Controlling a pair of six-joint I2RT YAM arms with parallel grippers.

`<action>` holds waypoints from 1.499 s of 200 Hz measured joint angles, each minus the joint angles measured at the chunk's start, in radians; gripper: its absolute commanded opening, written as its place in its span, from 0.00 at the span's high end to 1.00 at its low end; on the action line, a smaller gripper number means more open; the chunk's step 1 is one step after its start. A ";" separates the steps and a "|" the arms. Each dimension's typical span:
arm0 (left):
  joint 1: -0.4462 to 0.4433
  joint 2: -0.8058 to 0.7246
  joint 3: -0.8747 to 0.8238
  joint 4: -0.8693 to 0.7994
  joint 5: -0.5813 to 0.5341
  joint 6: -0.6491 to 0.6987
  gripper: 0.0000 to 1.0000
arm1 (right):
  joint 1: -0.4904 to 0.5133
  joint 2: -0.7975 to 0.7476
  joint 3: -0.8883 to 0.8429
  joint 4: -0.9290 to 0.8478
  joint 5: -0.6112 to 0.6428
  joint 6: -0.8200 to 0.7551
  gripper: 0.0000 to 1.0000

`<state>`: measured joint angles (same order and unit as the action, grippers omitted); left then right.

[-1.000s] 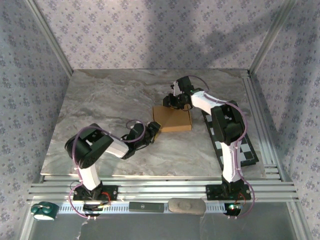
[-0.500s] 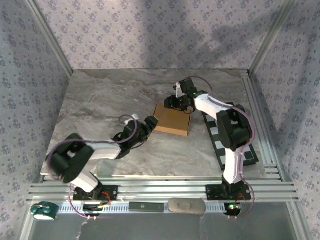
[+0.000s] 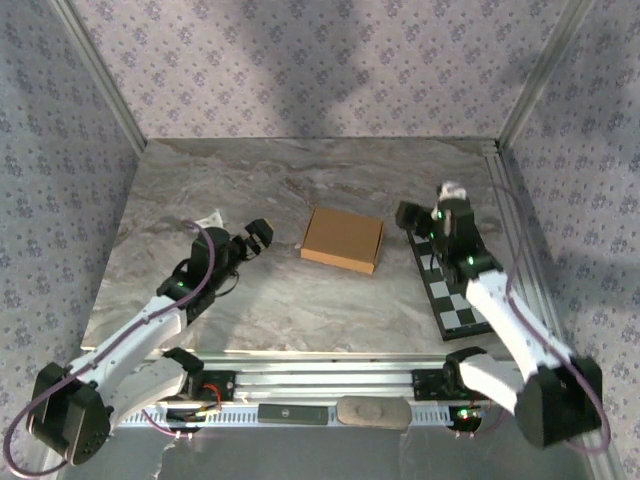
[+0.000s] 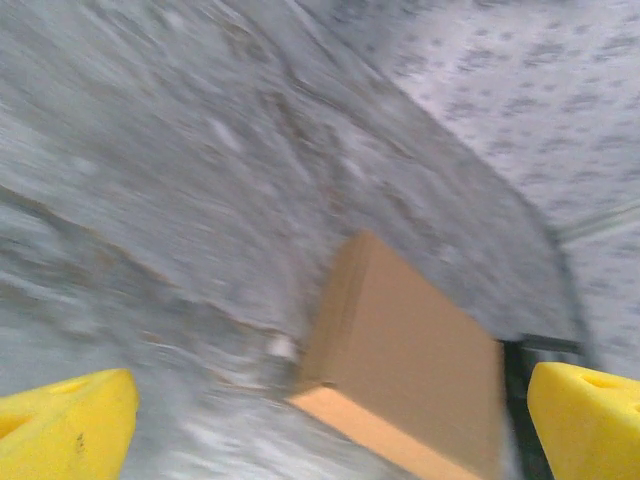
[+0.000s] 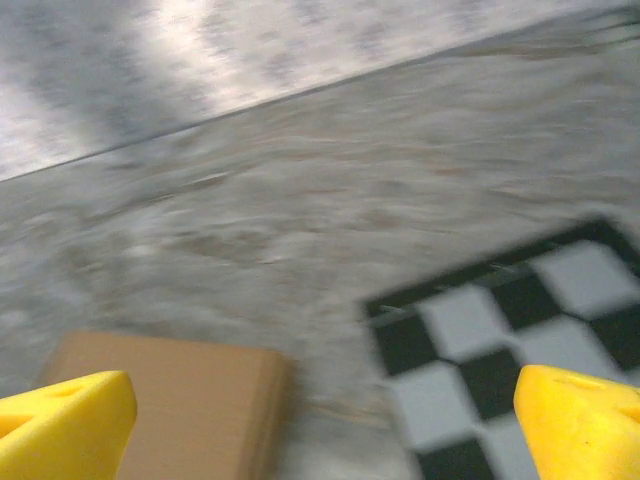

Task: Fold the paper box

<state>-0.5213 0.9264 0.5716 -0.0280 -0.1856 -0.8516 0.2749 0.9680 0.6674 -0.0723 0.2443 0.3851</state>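
The paper box (image 3: 342, 240) is a shallow, closed tan cardboard box lying flat at the middle of the marble table (image 3: 200, 180). My left gripper (image 3: 258, 237) is open to the box's left, a short gap away, holding nothing. In the left wrist view the box (image 4: 410, 350) lies ahead between the wide-apart yellow fingertips (image 4: 65, 425). My right gripper (image 3: 415, 228) is open to the box's right, over the edge of the checkered board. The right wrist view has the box (image 5: 160, 400) at lower left, apart from the fingertips (image 5: 585, 420).
A black-and-white checkered board (image 3: 455, 285) lies along the table's right side, also seen in the right wrist view as the checkered board (image 5: 520, 340). Patterned walls and aluminium rails (image 3: 330, 375) enclose the table. Both wrist views are blurred by motion.
Both grippers were touching the box; they have let go and pulled away, left arm to the left, right arm to the right and up. The box stays closed on the table.
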 measured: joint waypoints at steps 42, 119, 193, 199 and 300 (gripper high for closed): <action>0.045 -0.043 -0.061 -0.084 -0.340 0.215 0.00 | -0.073 -0.092 -0.246 0.139 0.255 -0.039 0.01; 0.406 0.027 -0.197 0.178 -0.234 0.579 0.00 | -0.115 0.409 -0.221 0.476 0.101 -0.313 0.01; 0.542 0.372 -0.248 0.590 -0.037 0.716 0.00 | -0.193 0.333 -0.320 0.677 -0.030 -0.416 0.01; 0.542 0.395 -0.248 0.634 -0.030 0.721 0.00 | -0.208 0.349 -0.315 0.692 -0.041 -0.420 0.01; 0.551 0.606 -0.213 0.890 0.014 0.755 0.00 | -0.303 0.546 -0.289 0.845 -0.190 -0.413 0.01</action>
<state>0.0296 1.5326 0.3584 0.8616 -0.1711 -0.0971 -0.0284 1.5135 0.3786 0.7723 0.0544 -0.0280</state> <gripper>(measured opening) 0.997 0.990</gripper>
